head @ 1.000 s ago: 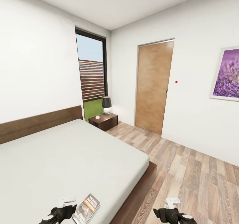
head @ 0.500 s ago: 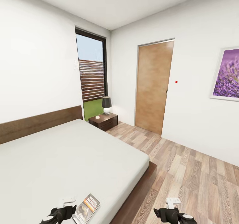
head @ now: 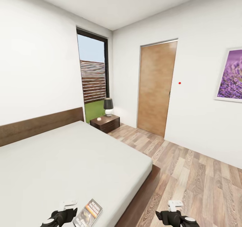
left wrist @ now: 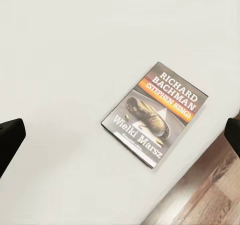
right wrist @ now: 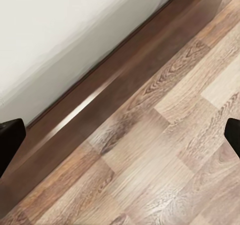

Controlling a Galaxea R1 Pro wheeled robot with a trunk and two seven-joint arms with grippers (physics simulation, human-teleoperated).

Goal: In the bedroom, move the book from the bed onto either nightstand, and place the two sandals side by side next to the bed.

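- the book [head: 88, 213] lying flat and face up on the bed [head: 74, 160], close to the mattress's near corner, just in from the edge that drops to the frame and the floor [head: 198, 176].
- long axis running from the near spine end up toward about 1 o'clock in the head view; in the left wrist view the book [left wrist: 156, 113] sits tilted, orange band and white lettering at the end farther from the camera, with the mattress edge and floorboards showing just past it.
- left gripper [head: 67, 209] just beside the book, at roughly 9 o'clock from it, hovering above the mattress and not touching the cover; dark fingertips [left wrist: 10, 137] seen at both edges of the wrist view, so jaws spread wide and holding nothing.
- right gripper [head: 174, 211] well apart at about 3 o'clock from the book, out over the floor beyond the bed frame [right wrist: 107, 97]; fingertips [right wrist: 11, 135] likewise at both edges of its wrist view, so jaws wide and empty.
- left arm plainly the nearer one: probably a short shift toward 3 o'clock and a descent, jaws turned across the book's short side, though a thin paperback lying flat offers little edge to pinch.
- nightstand [head: 105, 122] with lamp [head: 108, 106] far off at about 12 o'clock, beside the headboard under the window [head: 92, 74]; likely a drive round the bed needed once the book is in hand.
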